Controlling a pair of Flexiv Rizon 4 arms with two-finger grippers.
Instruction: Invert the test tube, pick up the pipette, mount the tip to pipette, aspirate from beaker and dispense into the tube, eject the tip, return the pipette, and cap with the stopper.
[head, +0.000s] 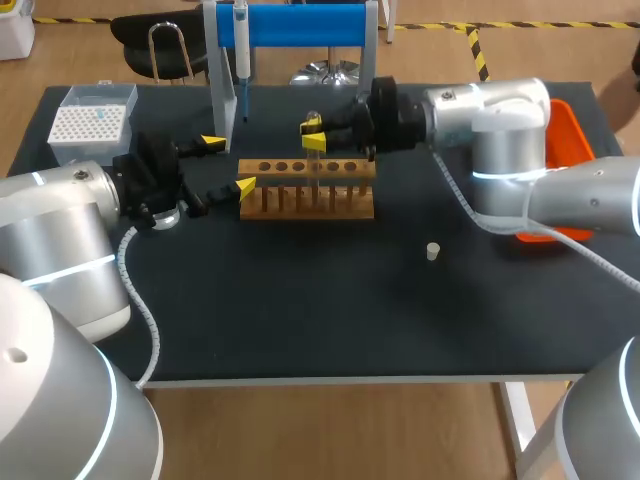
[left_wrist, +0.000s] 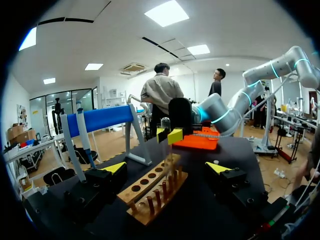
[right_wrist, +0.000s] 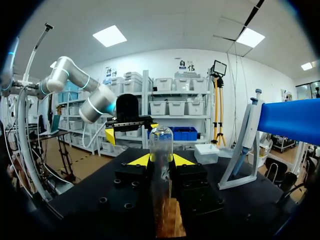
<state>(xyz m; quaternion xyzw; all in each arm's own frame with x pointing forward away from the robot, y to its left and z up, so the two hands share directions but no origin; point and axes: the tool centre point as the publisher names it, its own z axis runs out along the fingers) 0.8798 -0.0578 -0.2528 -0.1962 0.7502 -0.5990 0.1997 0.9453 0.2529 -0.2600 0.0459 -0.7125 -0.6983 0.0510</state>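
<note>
Right fingers (right_wrist: 160, 160) clench the test tube (right_wrist: 160, 145) just above the rack (head: 305, 195) — the opening step, I judge. Left fingers (head: 228, 165) stand released, nothing between them. Beyond them the pipette (head: 241, 50) hangs unused — the stopper (head: 433, 251) waits on the counter (head: 300, 320).

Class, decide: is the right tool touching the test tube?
Touching. In the right wrist view, the right tool clamps the test tube, yellow tips pressing it from both sides.
</note>
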